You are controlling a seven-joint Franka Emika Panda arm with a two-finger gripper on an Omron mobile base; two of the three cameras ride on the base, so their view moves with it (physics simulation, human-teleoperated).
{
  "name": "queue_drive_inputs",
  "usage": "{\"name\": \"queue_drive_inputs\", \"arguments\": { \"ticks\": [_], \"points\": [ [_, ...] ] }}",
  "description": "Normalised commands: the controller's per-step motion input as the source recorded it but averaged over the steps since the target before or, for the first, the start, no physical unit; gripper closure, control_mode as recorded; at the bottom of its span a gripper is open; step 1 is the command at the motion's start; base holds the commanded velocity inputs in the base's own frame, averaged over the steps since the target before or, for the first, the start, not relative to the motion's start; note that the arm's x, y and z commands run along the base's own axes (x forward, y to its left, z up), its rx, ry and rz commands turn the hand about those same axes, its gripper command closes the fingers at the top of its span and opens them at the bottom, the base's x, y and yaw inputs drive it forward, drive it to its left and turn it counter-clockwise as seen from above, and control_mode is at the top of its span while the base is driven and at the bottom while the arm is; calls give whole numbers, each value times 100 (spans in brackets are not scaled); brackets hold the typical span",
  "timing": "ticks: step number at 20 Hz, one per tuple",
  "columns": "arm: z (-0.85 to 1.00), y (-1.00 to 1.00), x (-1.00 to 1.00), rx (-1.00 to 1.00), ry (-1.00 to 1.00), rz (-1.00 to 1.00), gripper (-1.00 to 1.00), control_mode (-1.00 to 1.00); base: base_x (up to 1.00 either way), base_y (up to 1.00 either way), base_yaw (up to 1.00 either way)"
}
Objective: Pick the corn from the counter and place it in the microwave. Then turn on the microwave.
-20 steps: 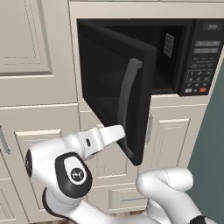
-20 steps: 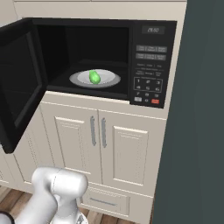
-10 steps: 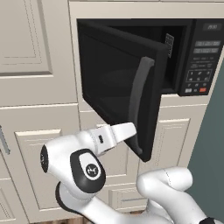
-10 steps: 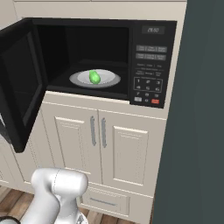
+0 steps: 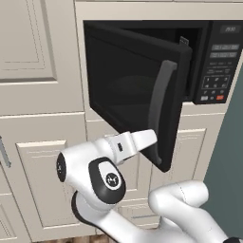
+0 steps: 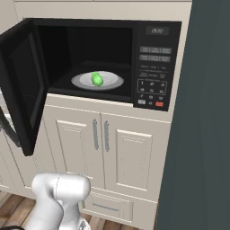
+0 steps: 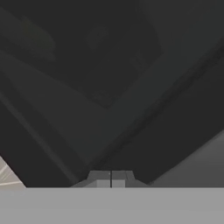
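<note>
Left base view: the microwave (image 5: 209, 61) is set in the cream cabinets, and its door (image 5: 137, 90) is partly open and swung out toward the robot.
Door handle: the long grey handle (image 5: 160, 99) runs down the front of the door.
Arm: the white arm reaches up to the low edge of the door, and its tip is in front of the door.
Risk here: the arm pushes low on the door, so it could slip off under the door and leave it open.

Right base view: the corn (image 6: 97, 79) lies on the pale plate (image 6: 112, 82) inside the microwave, near the middle.
Keypad: the keypad (image 6: 152, 85) sits on the right side, with the red button (image 6: 159, 104) at the bottom.
Risk here: if the door slams hard, the corn may roll on the plate. If the door does not shut all the way, pressing the button may do nothing.

Hand view: the pincer (image 7: 111, 178) is closed tight, with both tips touching, and it holds nothing.
What it faces: dark door glass, very close.
Risk here: the closed tips are small, so they can slide on the smooth glass. Later they could hit the wrong key, because the keys are small and sit close together.

Step now: I think the robot is closing the door, and the button press is not yet done.
</note>
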Motion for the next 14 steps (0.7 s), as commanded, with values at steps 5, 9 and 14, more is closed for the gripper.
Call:
{"name": "queue_drive_inputs", "arguments": {
  "ticks": [5,9,14],
  "points": [
    [3,-26,12,0,0,0,100,-100,0,0,0],
    [1,-24,13,0,0,0,100,-100,0,0,0],
    [1,-25,15,0,0,0,100,-100,0,0,0]
  ]
}}
